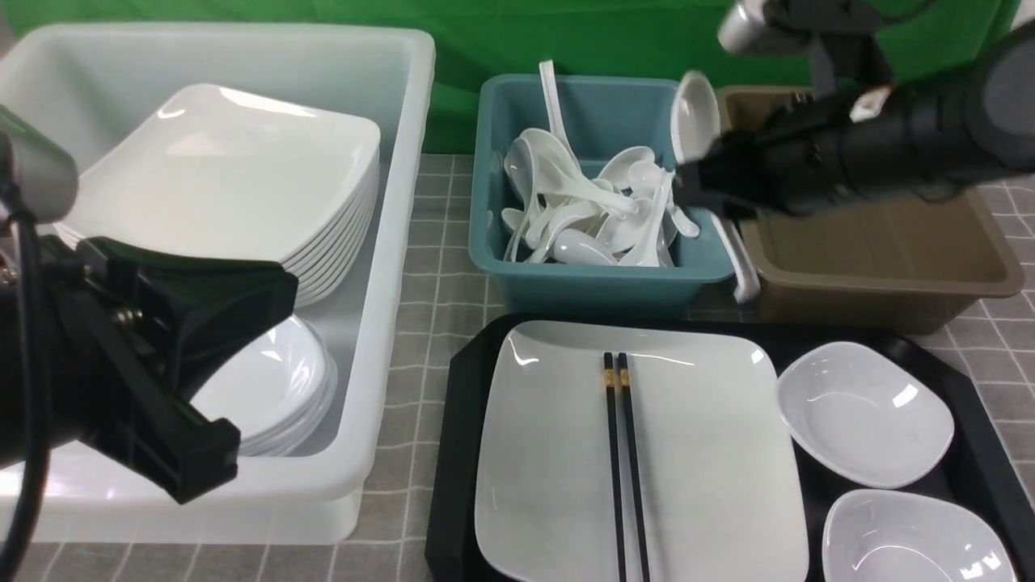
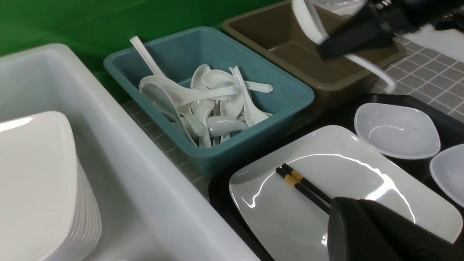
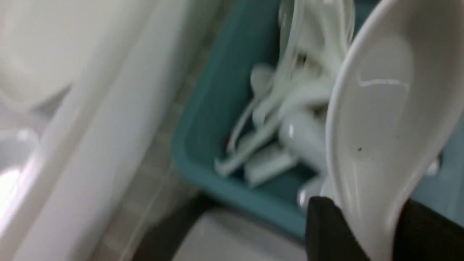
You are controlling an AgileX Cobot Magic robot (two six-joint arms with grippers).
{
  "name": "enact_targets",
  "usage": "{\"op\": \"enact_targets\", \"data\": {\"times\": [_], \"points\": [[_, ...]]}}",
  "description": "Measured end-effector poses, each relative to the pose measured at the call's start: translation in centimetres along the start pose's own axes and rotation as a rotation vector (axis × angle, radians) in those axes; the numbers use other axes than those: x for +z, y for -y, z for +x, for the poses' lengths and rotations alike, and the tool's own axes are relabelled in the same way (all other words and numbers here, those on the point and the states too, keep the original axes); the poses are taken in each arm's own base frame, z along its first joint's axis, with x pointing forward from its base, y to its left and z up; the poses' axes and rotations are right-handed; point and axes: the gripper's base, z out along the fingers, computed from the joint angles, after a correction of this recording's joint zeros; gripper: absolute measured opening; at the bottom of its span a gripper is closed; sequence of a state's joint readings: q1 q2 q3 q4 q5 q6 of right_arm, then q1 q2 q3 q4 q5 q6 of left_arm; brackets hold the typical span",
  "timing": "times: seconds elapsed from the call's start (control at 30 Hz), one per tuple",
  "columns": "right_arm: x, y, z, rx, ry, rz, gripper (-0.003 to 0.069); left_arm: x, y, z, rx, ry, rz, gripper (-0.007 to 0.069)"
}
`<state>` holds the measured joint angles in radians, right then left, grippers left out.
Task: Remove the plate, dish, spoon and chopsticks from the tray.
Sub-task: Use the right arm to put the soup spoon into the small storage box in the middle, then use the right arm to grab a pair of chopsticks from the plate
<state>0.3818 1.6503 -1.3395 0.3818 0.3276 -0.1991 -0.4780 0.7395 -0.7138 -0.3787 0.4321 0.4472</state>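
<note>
The black tray [image 1: 453, 453] lies at the near edge. On it sits the large white plate [image 1: 711, 453], with the black chopsticks [image 1: 624, 469] lying side by side along its middle. Two small white dishes [image 1: 865, 412] [image 1: 914, 537] rest on the tray to the plate's right. My right gripper [image 1: 703, 182] [image 3: 373, 232] is shut on the white spoon [image 1: 695, 113] [image 3: 377, 127]. It holds the spoon bowl-up above the teal tub's right edge, handle hanging down. My left gripper [image 2: 335, 210] is shut and empty, hovering with the left arm [image 1: 145, 356] over the white tub.
A large white tub [image 1: 404, 162] at the left holds a stack of square plates [image 1: 234, 178] and a stack of small dishes [image 1: 267, 388]. The teal tub [image 1: 598, 279] behind the tray holds several spoons. A brown tub [image 1: 881, 275] stands to its right.
</note>
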Motion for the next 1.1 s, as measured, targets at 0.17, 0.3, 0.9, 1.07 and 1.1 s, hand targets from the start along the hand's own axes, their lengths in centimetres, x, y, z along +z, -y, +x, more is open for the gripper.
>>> {"op": "enact_targets", "data": {"times": [0.17,0.3,0.9,1.07,1.1], "points": [[7.7,1.8,-2.9,0.012,0.106,0.038,0.0324,0.0,0.0,0.1,0.014,-0.006,0.003,0.001],[10.5,2.6,-2.5,0.021,0.039,0.036,0.0489,0.0,0.0,0.1,0.018,-0.007,0.004,0.001],[-1.8,-6.5,8.0,0.038,-0.697,0.147,0.0394,0.0,0.2,0.2,0.01,-0.027,0.02,0.001],[0.7,-8.4,11.3,0.064,-0.67,0.143,0.0526,0.0,0.3,0.2,-0.015,-0.026,0.033,0.001],[1.4,-8.5,11.5,0.077,-0.658,0.142,0.0533,0.0,0.3,0.2,-0.016,-0.027,0.035,0.001]]}}
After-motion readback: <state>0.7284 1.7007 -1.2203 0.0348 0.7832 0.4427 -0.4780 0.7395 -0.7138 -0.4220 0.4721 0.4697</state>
